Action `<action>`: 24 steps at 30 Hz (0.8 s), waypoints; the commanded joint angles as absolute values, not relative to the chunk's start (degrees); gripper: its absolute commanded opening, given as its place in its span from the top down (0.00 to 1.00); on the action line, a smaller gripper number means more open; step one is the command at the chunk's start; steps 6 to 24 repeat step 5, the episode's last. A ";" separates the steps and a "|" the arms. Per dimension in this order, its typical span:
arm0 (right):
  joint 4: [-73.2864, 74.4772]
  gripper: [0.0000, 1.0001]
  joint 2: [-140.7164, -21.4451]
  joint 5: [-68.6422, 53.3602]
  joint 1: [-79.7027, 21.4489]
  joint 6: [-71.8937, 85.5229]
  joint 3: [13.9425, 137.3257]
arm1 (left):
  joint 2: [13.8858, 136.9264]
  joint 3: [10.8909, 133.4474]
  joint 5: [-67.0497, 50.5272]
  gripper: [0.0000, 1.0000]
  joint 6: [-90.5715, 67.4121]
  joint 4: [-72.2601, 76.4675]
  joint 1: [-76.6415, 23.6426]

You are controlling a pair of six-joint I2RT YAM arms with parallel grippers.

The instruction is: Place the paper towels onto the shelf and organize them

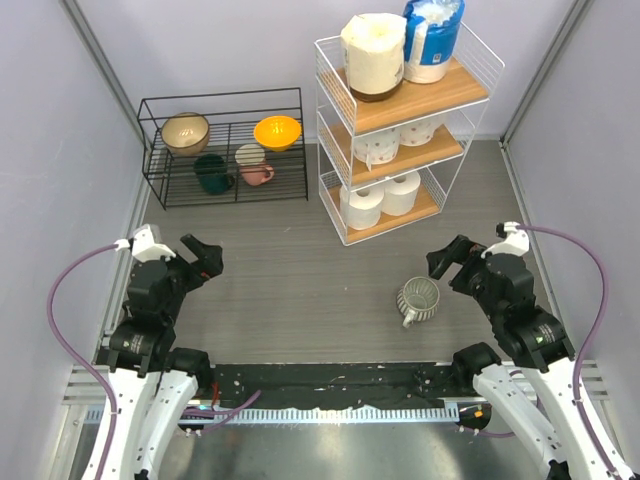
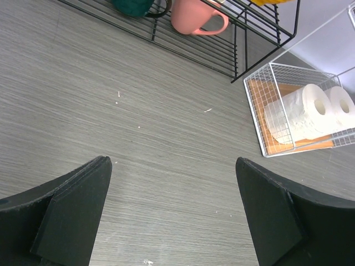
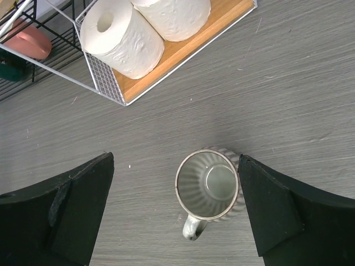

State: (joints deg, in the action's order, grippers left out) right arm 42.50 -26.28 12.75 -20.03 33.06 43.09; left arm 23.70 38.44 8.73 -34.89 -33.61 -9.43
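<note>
All six paper towels (image 1: 374, 55) sat on the shelf (image 1: 458, 88), so we judged it best to park the left claw (image 2: 171, 169) and right claw (image 3: 176, 160), both open and empty, clear of the grey cup (image 1: 418, 298).

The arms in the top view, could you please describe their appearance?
The left arm and right arm match: white lower links, black joints, a white block at each wrist, and a purple cable looping outside each. The left pincer and right pincer are black with two flat, wedge-shaped fingers.

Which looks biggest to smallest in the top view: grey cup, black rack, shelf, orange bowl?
Shelf, then black rack. Grey cup and orange bowl look about alike, so no ranking between them.
</note>
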 commanded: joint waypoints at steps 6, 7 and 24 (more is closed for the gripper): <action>42.45 0.00 -25.58 14.41 -19.95 34.19 45.18 | 24.34 38.93 6.68 0.00 -33.75 -31.11 -9.58; 42.45 0.00 -25.58 14.41 -19.95 34.19 45.18 | 24.34 38.93 6.68 0.00 -33.75 -31.11 -9.58; 42.45 0.00 -25.58 14.41 -19.95 34.19 45.18 | 24.34 38.93 6.68 0.00 -33.75 -31.11 -9.58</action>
